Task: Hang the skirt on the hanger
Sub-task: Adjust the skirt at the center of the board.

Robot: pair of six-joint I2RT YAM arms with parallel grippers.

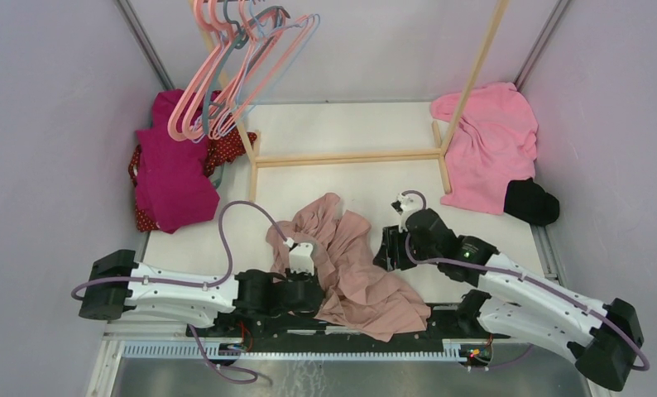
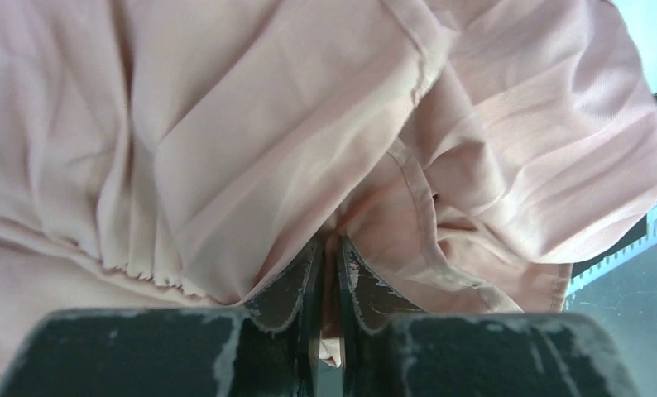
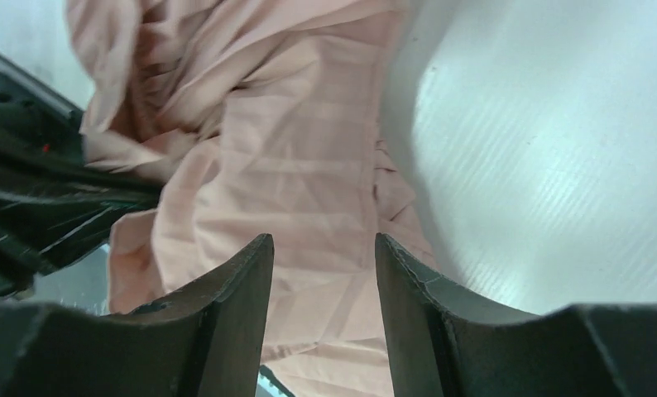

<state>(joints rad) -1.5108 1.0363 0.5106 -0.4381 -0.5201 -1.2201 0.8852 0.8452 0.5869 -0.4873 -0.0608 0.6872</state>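
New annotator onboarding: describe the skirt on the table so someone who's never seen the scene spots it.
On the white table, look at the near edge, in front of the wooden rack base. The skirt lies crumpled there between the left gripper and the right gripper. It is dusty pink and pleated, unlike the magenta garment at far left and the brighter pink garment at far right.

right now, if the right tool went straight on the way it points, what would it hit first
Most likely the pink skirt: in the right wrist view its folds fill the line ahead of the right tool, whose fingers stand open. How far off the cloth lies is unclear.
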